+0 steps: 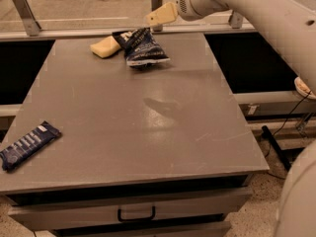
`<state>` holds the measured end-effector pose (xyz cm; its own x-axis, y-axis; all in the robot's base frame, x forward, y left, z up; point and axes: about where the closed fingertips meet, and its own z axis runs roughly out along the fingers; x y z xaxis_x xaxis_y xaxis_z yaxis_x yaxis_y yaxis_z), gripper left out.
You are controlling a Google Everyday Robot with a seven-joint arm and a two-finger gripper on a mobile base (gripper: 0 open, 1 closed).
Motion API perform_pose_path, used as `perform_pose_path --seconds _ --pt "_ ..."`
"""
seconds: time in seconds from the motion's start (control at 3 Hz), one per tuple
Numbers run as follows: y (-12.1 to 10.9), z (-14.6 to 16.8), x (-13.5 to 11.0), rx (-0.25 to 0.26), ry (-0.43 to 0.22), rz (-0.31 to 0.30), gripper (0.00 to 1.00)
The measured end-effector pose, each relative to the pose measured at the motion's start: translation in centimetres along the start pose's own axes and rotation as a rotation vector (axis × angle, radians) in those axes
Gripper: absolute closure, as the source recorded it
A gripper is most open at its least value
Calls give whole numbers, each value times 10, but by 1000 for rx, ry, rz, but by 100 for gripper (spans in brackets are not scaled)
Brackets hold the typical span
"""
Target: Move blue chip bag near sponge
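Desk [148, 147] carrying blue chip bag [144, 48] just below the jaws, resting against sponge [104, 47] down-left of them; gripper [160, 15] hangs clear above, holding nothing, jaw spread not discernible; placement judged complete.

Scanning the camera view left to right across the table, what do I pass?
First the dark blue bar packet → sponge → blue chip bag, right beside the sponge. The end effector hovers above the bag's right part, clear of it.
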<state>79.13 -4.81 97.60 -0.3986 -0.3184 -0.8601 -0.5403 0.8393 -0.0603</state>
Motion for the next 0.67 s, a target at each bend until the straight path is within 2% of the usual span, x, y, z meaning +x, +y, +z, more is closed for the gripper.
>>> perform_pose_path --seconds 0.33,0.67 --pt "-30 -23 -2 39 -6 20 0" --pt "-30 -23 -2 40 -7 20 0"
